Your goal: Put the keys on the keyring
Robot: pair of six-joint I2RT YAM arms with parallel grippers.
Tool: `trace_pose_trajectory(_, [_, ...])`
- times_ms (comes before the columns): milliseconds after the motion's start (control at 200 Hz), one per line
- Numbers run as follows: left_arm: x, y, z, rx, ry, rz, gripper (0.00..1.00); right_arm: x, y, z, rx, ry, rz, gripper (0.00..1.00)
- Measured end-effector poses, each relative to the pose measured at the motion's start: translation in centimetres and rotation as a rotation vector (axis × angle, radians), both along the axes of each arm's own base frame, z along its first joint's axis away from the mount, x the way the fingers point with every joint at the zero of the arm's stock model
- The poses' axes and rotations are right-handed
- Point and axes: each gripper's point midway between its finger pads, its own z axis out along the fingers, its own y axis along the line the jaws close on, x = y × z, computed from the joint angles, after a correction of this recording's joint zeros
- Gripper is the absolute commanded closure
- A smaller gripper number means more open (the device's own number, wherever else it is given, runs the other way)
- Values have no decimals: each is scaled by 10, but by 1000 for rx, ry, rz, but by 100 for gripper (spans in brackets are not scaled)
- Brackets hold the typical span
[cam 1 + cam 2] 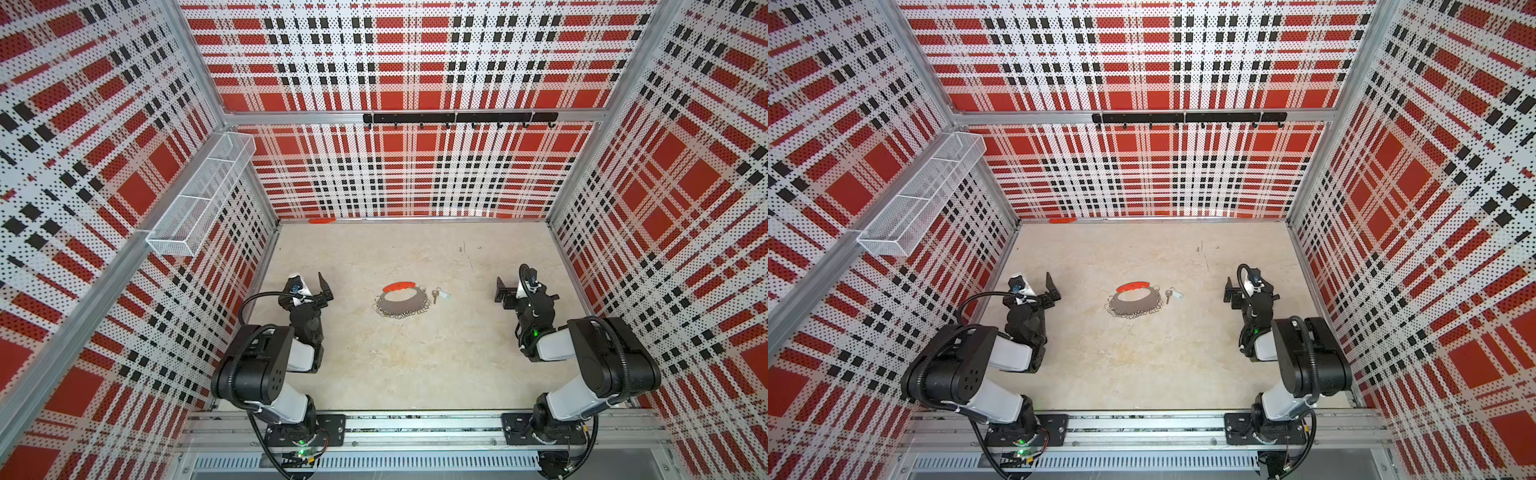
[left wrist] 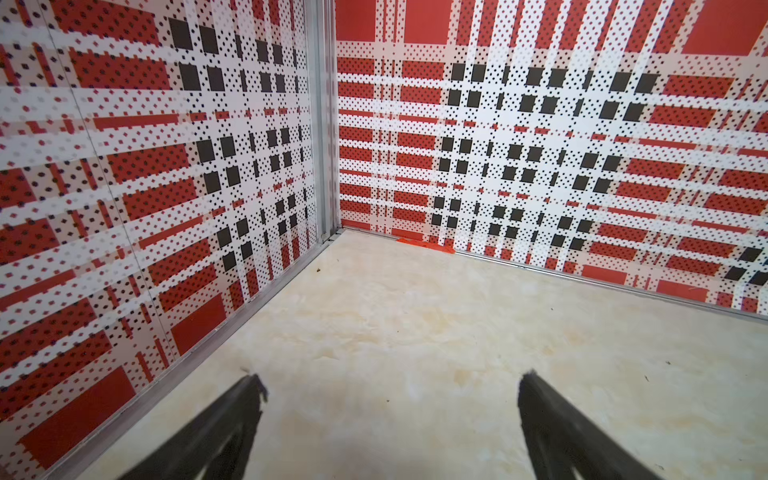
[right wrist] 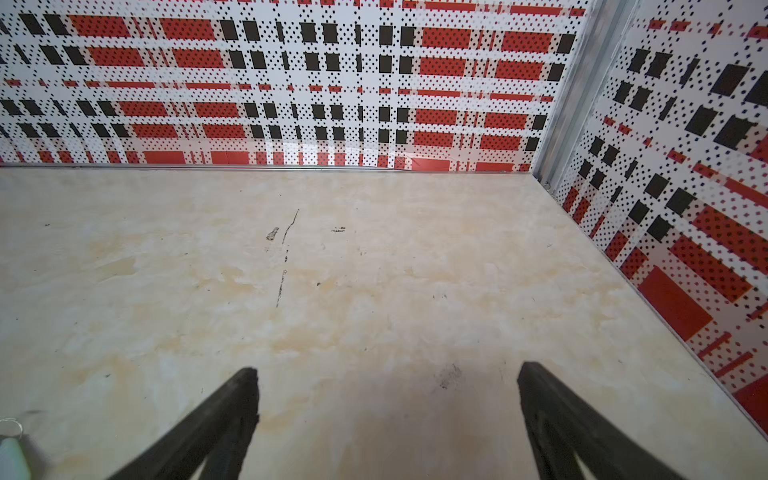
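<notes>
The keyring (image 1: 399, 308) (image 1: 1133, 309) is a big grey ring with a red segment, fringed with small wire loops, lying flat mid-table. The keys (image 1: 435, 295) (image 1: 1168, 296), small and silvery with a pale tag, lie just right of it, apart from both grippers. My left gripper (image 1: 326, 291) (image 1: 1054, 291) (image 2: 391, 378) hovers open and empty well left of the ring. Well right of the keys my right gripper (image 1: 503, 294) (image 1: 1231, 293) (image 3: 388, 369) is open and empty too. The pale tag (image 3: 12, 457) shows at the edge of the right wrist view.
Plaid walls close in the table on three sides. A white mesh basket (image 1: 203, 187) hangs on the left wall and a black hook rail (image 1: 459, 117) on the back wall. A small red piece (image 1: 322, 220) (image 2: 424, 245) lies at the back wall's foot.
</notes>
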Motion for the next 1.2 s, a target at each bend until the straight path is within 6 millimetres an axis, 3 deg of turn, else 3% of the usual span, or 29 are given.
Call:
trace_pose_trajectory(917, [1,-3,-1,1,4,-21,2,0,2,-1,1,3,9,0])
trace_pose_trajectory(1203, [-17,-5,-1,18,-20,16,2,0,2,-1,1,2,9,0])
